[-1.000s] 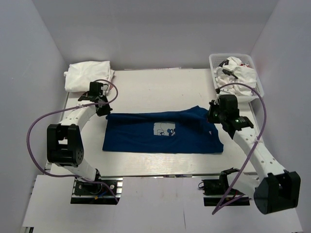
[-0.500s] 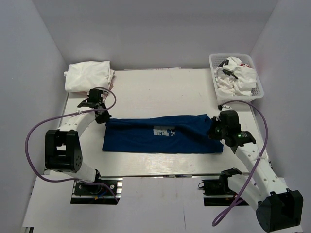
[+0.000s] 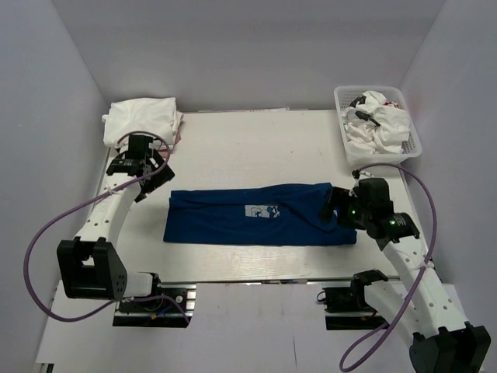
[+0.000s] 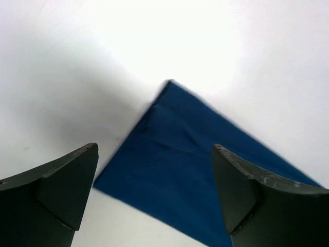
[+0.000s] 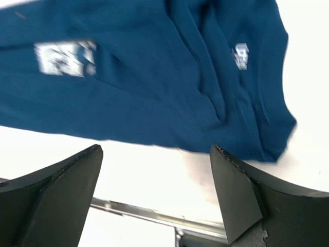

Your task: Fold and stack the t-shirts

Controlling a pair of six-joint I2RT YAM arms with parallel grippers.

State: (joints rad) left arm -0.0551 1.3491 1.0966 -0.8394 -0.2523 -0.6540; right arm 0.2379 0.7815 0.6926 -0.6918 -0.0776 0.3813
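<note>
Now the table (image 3: 256, 140) bears the navy t-shirt (image 3: 217, 225) as a flat band across its middle. For a clean next fold, the left end effector (image 4: 154, 148) and right end effector (image 5: 155, 149), both spread and empty, should pinch matching corners.

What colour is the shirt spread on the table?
Navy shirt, pale print; clearest in top view.

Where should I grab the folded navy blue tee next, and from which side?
Likely the short right end of the navy blue cloth t-shirt, straight from above: it lies flat as a long band, and the open right gripper hangs over that end.
</note>
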